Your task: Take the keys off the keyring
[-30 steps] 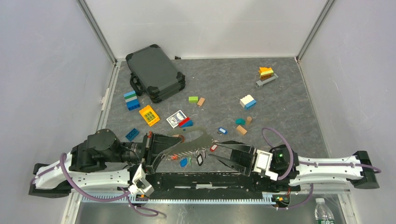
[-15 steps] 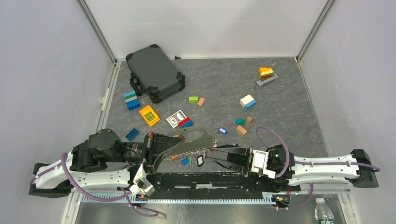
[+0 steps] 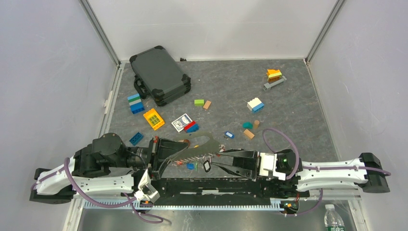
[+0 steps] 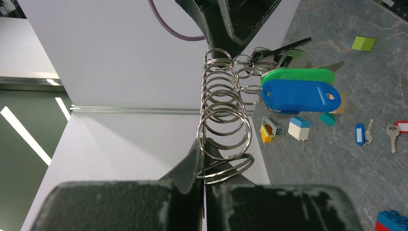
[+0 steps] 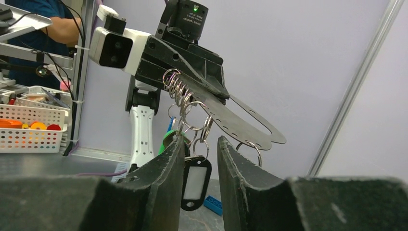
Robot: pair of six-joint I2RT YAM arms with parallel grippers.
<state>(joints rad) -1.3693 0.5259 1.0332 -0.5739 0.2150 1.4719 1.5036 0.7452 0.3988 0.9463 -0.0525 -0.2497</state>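
L end effector [image 4: 202, 163] clenched on keyring [image 5: 240, 122]. R end effector [image 5: 202, 144] released, jaws apart, black-tag key [image 5: 195, 185] hanging btwn them.

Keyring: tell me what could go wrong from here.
1. The right gripper stands open around the black-tagged key, which hangs among crowded split rings. Closing could pinch a neighbouring ring or drag several along.
2. The left gripper pinches the keyring at one end only, up in the air. A sideways pull might twist it or work it loose, dropping the blue tag and green tag with it.
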